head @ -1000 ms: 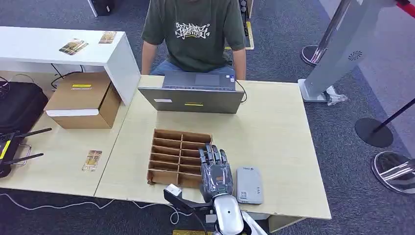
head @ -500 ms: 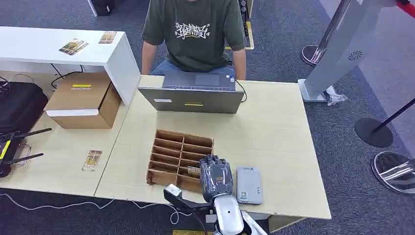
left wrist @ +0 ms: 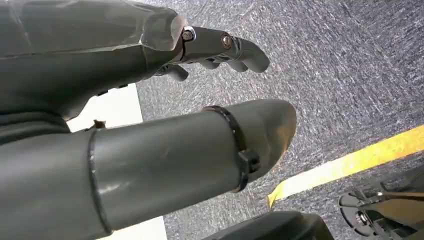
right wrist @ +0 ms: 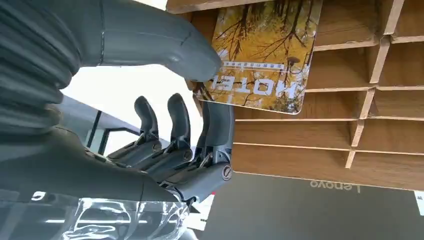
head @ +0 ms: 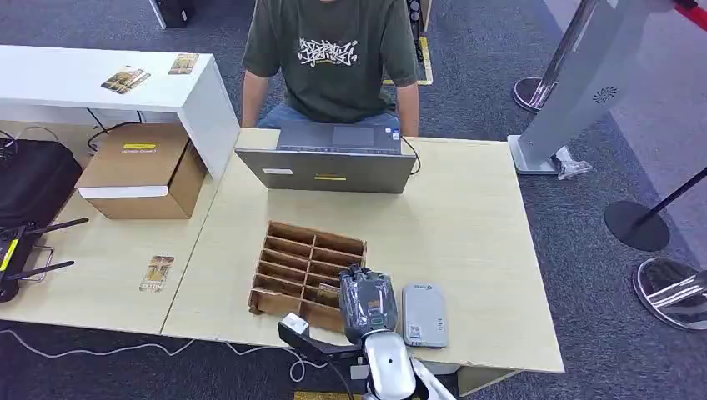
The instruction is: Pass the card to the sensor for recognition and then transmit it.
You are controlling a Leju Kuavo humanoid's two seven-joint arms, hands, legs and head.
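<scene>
A yellow card [right wrist: 265, 55] printed with trees and the word HOTEL sticks out of a slot of the brown wooden organizer [head: 292, 250]. My right hand [head: 367, 304] pinches the card's corner between thumb and fingers [right wrist: 220, 120], at the organizer's near right corner. A sliver of the card [head: 330, 292] shows just left of the hand. The flat grey-white sensor [head: 425, 314] lies on the table right beside this hand. My left hand [left wrist: 150, 100] hangs over grey carpet, holding nothing, its fingers loosely apart.
A person in a green shirt [head: 333, 50] sits across the table [head: 467, 225] behind a grey laptop [head: 329, 167]. A cardboard box [head: 142, 171] and a loose card [head: 157, 272] lie on the left table. More cards [head: 125, 79] rest on the white shelf.
My right hand has stayed in place and closed its fingers somewhat, taking hold of the card. The organizer has shifted slightly.
</scene>
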